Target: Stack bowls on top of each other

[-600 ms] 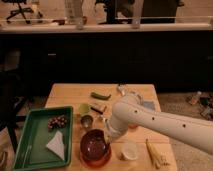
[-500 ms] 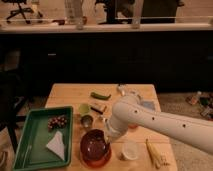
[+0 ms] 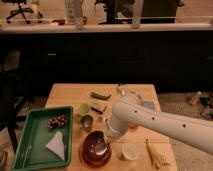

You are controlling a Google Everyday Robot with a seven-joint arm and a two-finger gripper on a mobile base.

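Currently claw (image 3: 100, 146) at round glossy dark-red bowl (image 3: 87, 153) on wooden table (image 3: 70, 95); grip state cannot tell.

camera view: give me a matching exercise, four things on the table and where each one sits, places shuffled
Things:
1 grapes
2 dark red bowl
3 green pepper
4 small white bowl

Places:
a far half of the table
b inside the green tray
c front edge, right of the dark red bowl
d front edge, beneath the end effector

Pairs: 1-b; 2-d; 3-a; 4-c
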